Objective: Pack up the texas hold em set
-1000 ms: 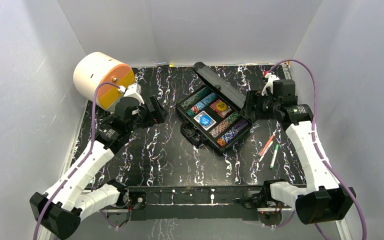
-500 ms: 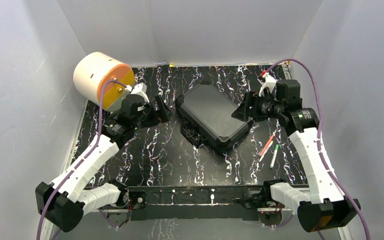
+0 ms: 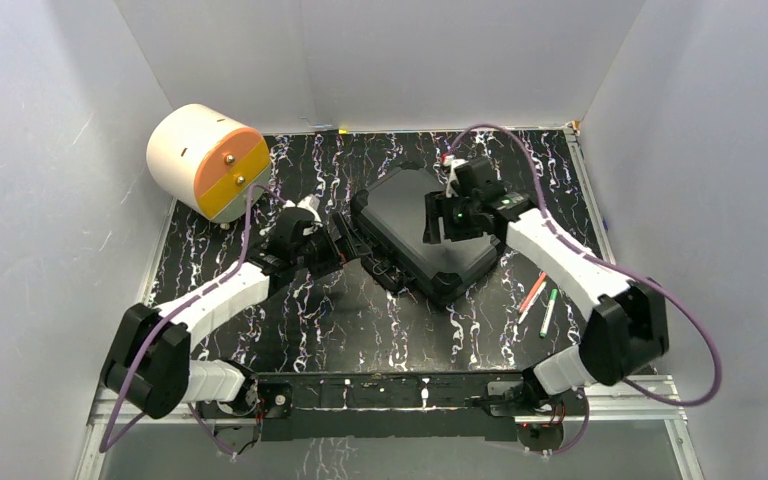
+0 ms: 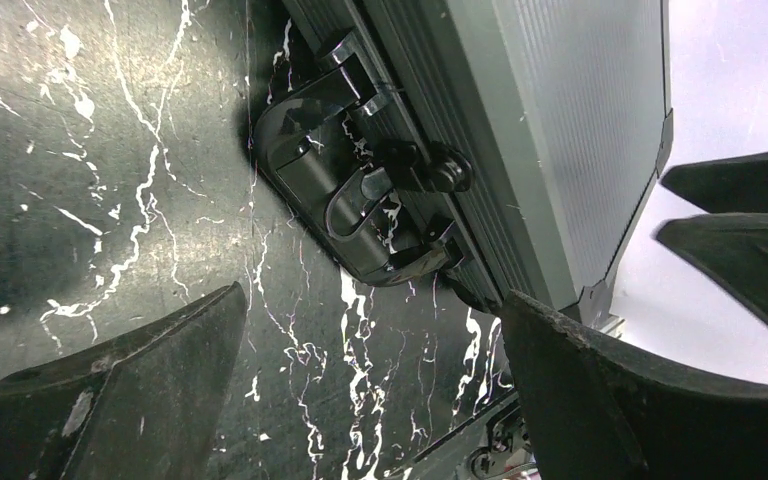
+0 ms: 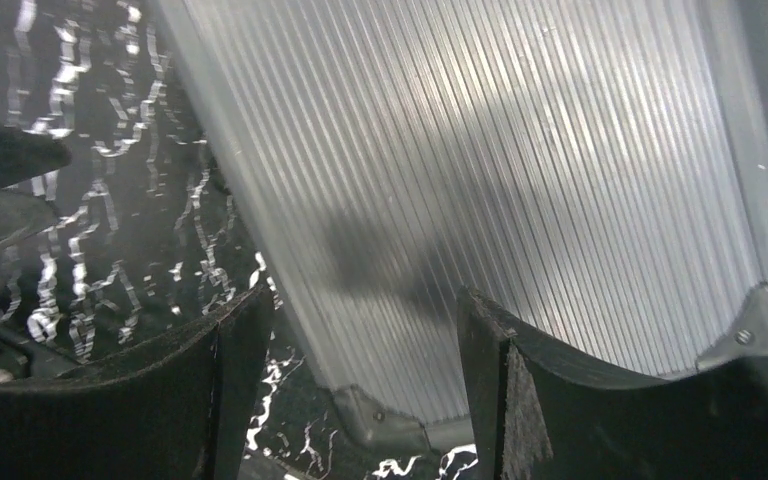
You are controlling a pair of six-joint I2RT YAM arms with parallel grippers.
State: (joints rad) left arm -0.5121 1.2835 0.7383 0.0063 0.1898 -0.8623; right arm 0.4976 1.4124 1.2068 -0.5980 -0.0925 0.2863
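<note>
The black case [image 3: 415, 235] of the hold 'em set lies shut on the marbled table [image 3: 360, 315], about mid-table and set at a slant. The left claw [image 3: 352, 240] sits just beside the carrying handle [image 4: 355, 205] on its near-left edge, spread wide with nothing in it. The right claw [image 3: 430, 226] hangs over the ribbed lid [image 5: 480, 170], fingers apart, gripping nothing. A white-and-orange drawer unit [image 3: 205, 160] stands far left, and three pens [image 3: 540, 295] lie right of the case.

Case [image 3: 422, 232] now shut. Right gripper [image 3: 438, 222] moves in from side, lid [image 5: 480, 150] now under its spread jaws. Left gripper [image 3: 345, 240] comes up to case, handle [image 4: 360, 200] just ahead of wide jaws.
</note>
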